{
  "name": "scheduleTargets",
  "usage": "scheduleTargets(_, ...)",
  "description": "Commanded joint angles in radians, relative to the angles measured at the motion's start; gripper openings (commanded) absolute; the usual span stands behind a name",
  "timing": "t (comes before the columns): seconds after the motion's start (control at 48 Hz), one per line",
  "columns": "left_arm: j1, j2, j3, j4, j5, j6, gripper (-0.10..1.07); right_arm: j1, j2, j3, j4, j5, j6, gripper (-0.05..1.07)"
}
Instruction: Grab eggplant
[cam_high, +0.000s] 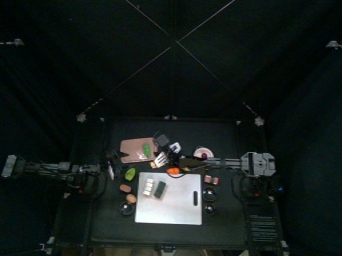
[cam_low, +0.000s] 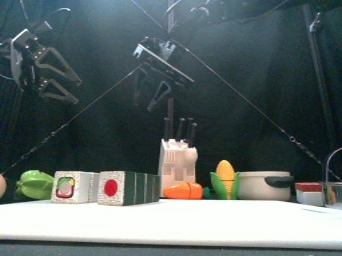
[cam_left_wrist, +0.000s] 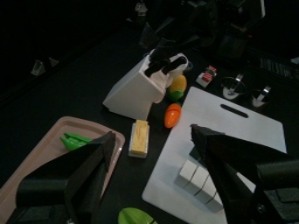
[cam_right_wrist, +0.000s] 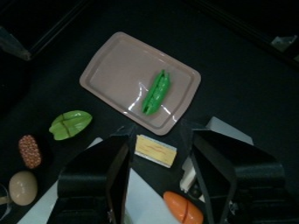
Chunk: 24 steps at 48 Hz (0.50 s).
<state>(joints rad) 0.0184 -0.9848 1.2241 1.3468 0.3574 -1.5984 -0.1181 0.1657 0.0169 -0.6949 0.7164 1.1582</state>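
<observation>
Above the table (cam_high: 100, 215), both end effectors, left (cam_left_wrist: 152, 166) and right (cam_right_wrist: 158, 171), gape empty.

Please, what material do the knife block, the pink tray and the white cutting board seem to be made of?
The knife block looks like white moulded plastic: smooth, evenly coloured faces, black handles on top. The pink tray seems glossy plastic, with rounded corners and a raised rim. The white cutting board looks like plain plastic, flat, with a cut-out handle slot. All are probably toys.

I count one knife block (cam_left_wrist: 142, 84), one white cutting board (cam_left_wrist: 239, 140) and one pink tray (cam_right_wrist: 140, 80) — with one green pea pod (cam_right_wrist: 158, 91) on it. I see one corn cob (cam_low: 226, 178), one pot (cam_low: 263, 185) and two sushi rolls (cam_low: 99, 187).
</observation>
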Motion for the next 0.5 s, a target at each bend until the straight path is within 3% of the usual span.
scheduleTargets(0.0, 0.003, 0.002, -0.012, 0.0, -0.003, -0.002, 1.01, -0.006, -0.104, 0.072, -0.032, -0.043, 0.058, 0.81)
scheduleTargets(0.292, 0.011, 0.002, -0.012, 0.0, -0.002, -0.002, 1.01, 0.0, -0.241, 0.268, -0.118, -0.058, 0.202, 0.81)
scheduleTargets(0.479, 0.012, 0.002, -0.012, -0.005, -0.002, -0.002, 1.01, -0.002, -0.337, 0.377, -0.141, -0.008, 0.281, 0.81)
